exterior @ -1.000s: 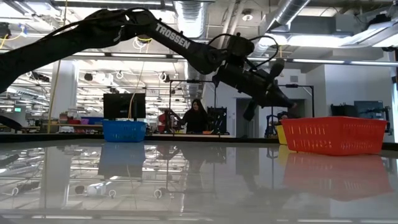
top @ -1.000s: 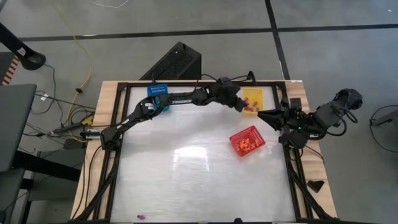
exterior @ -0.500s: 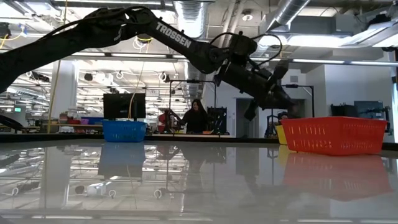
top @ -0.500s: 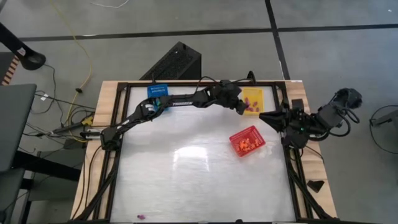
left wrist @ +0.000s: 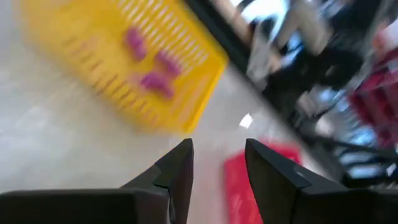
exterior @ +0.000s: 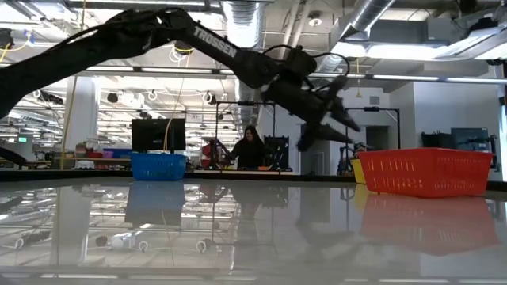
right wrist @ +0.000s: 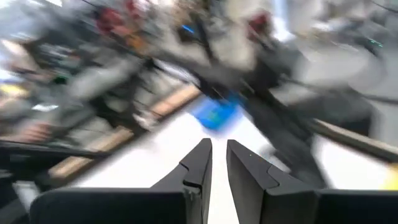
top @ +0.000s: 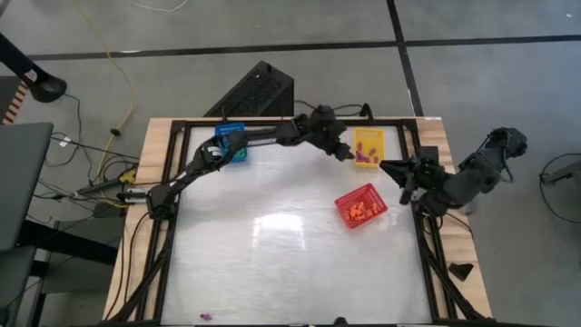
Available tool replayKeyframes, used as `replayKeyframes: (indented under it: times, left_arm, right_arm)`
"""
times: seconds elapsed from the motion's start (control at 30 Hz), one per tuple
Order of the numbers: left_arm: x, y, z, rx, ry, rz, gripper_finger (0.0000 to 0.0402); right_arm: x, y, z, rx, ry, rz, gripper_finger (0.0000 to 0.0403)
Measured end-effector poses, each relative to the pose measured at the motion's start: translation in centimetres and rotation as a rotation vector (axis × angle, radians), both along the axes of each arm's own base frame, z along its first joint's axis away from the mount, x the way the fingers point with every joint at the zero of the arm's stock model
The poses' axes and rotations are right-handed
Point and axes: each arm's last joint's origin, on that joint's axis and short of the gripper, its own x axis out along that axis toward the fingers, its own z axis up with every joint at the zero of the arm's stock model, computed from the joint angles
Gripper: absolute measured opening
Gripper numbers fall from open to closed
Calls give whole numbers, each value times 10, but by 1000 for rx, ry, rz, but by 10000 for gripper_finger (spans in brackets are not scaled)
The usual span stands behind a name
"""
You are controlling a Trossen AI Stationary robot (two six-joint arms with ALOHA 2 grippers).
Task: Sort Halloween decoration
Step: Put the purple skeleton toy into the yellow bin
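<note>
Purple decoration pieces (left wrist: pixel 151 79) lie in the yellow basket (top: pixel 371 136) at the table's far right. Orange pieces (top: pixel 361 210) lie in the red basket (top: pixel 344 199), which stands nearer. My left gripper (top: pixel 346 153) hangs above the table just left of the yellow basket, open, with nothing between its fingers (left wrist: pixel 180 165). My right gripper (top: pixel 385 166) stands at the table's right edge, between the yellow and red baskets. Its fingers (right wrist: pixel 200 162) are a narrow gap apart, with nothing showing between them.
A blue basket (top: pixel 231 134) stands at the far left of the table. One purple piece (top: pixel 206 316) lies alone near the table's near edge. The wide white middle of the table is bare. A person (exterior: pixel 250 149) stands in the room behind the table.
My left gripper has barely moved and still hangs just left of the yellow basket. Its fingers have opened. My right arm has shifted its pose slightly at the table's right edge.
</note>
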Motion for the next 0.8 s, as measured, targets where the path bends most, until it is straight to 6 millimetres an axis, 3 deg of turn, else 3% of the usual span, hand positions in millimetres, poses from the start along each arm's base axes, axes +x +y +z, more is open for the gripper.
replayKeyframes:
  times: [0.17,0.37,0.6,0.8]
  left_arm:
    - [-35,-1,36,142,188,-98,130]
    - [-74,-30,99,263,313,-184,129]
    - [-101,-90,154,291,335,-254,129]
    - [-123,-147,191,427,372,-209,129]
  right_arm:
    - [-1,-16,-34,61,215,-209,66]
    - [15,-37,-67,96,406,-387,18]
    - [41,-85,-116,224,456,-424,20]
    - [43,-127,-129,216,500,-481,19]
